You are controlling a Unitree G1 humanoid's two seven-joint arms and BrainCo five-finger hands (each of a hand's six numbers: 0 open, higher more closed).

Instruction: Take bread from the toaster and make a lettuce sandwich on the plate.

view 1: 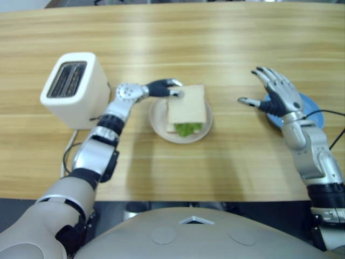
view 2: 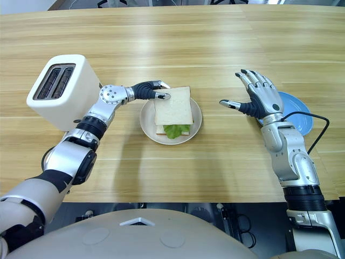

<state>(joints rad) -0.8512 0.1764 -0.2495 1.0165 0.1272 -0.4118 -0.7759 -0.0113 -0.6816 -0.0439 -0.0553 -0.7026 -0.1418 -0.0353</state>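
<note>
Right eye view, sandwich [view 2: 173, 110]: a bread slice on top with lettuce [view 2: 173, 130] showing beneath its near edge, lying on the beige plate [view 2: 148, 128], right at the fingertips of the left hand [view 2: 146, 89].
Left hand: fingers stretched and slightly parted, tips touching the top slice's left corner, gripping it.
Right hand [view 2: 261, 100]: spread wide, holding nothing, well apart from the sandwich on its right.
Toaster [view 2: 59, 89]: white, just left of the left hand's wrist.
Blue plate [view 2: 299, 118]: partly under the right hand, on the bench [view 2: 215, 48].
</note>
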